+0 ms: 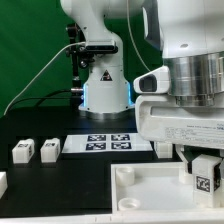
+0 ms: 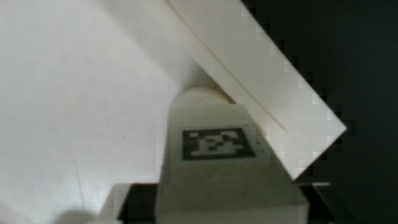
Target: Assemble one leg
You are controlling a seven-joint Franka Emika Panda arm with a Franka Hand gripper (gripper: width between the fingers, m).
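Black table (image 1: 60, 185); hand (image 1: 203, 178) grips leg (image 1: 203, 181).

A robotics lab: black table (image 1: 60, 185), marker board (image 1: 108, 144), green backdrop (image 1: 30, 40).

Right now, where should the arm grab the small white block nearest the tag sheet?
Probably from straight above, fingers closing on its two flat side faces. This loose leg lies on the table with its top uncovered and gaps to the neighbouring leg and the marker board. The gripper is busy with the held leg.
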